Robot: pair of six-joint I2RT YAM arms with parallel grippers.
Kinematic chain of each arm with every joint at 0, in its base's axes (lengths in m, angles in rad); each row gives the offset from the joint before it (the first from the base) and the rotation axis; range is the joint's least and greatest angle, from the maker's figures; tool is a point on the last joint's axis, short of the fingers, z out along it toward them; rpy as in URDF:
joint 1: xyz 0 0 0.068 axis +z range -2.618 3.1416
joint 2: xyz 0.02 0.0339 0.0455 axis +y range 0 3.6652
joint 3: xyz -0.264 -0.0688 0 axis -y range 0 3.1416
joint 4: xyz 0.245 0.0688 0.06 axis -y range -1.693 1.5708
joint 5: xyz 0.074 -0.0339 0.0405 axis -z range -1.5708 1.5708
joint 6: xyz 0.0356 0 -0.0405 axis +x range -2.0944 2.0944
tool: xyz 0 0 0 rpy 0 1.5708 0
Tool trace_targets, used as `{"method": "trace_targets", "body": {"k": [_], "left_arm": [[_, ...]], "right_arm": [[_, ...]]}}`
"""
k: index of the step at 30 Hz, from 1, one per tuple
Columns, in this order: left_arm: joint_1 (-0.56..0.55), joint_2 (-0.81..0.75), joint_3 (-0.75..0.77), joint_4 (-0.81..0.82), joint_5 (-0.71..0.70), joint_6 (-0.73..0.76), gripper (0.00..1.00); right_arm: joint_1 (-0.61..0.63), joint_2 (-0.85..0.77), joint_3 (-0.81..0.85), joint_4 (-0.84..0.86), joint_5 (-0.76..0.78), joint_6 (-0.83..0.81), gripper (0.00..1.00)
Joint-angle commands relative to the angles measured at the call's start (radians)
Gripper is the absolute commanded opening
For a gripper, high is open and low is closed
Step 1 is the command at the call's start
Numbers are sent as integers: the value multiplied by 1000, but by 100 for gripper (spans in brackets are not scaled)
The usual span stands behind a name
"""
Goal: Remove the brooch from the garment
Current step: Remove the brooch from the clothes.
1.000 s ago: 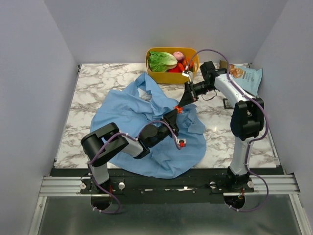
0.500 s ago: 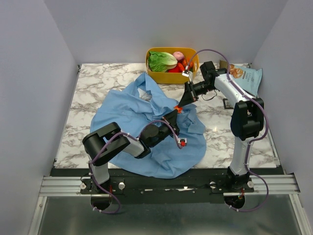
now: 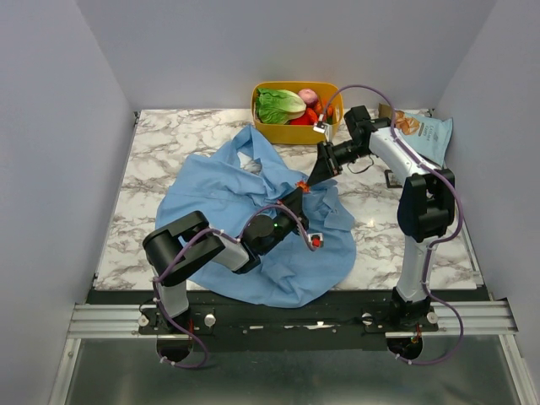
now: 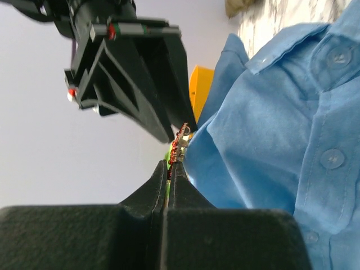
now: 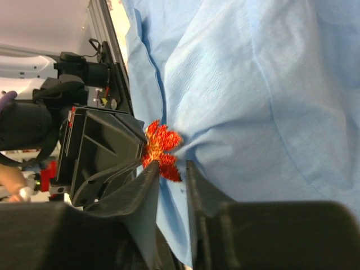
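Observation:
The garment [image 3: 219,202] is a light-blue shirt crumpled on the marble table. A red-orange flower ornament [image 3: 301,186] is held above it between my grippers. No pale orange-tan brooch shows in any view. My left gripper [image 3: 297,196] is shut, and in the left wrist view its tips [image 4: 170,169] pinch the lower edge of the flower ornament [image 4: 178,145]. My right gripper [image 3: 308,181] meets it from the far side. In the right wrist view its fingers [image 5: 171,169] stand close together over a fold of the shirt [image 5: 253,84] right beside the flower [image 5: 159,147].
A yellow bin [image 3: 295,133] with lettuce and other vegetables stands at the back, just behind the shirt. A snack bag [image 3: 422,133] lies at the back right. Bare marble shows to the left and right of the shirt.
My left wrist has edged slightly toward the flower ornament. The right arm and the shirt look unchanged.

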Motion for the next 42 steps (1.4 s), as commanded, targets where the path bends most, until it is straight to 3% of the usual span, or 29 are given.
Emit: {"method": "trace_targets", "body": {"k": [1, 8, 22, 27, 34, 42], "left_arm": [[-11, -42, -10, 351, -111, -95, 0], [-16, -80, -4, 223, -195, -224, 0], [-45, -118, 78, -191, -312, -428, 0], [-59, -140, 70, -268, -309, -457, 0], [-61, -180, 176, -617, -324, -645, 0], [-36, -209, 286, -930, -214, -814, 0]], "right_arm": [[-12, -26, 18, -18, 35, -21, 44], [-47, -48, 21, -7, 55, -15, 56], [-158, -147, 12, 7, 98, -20, 61], [-164, -143, 3, 14, 108, -15, 61], [-162, -138, -8, 19, 121, -16, 62], [-164, -138, -13, 20, 130, -24, 62]]}}
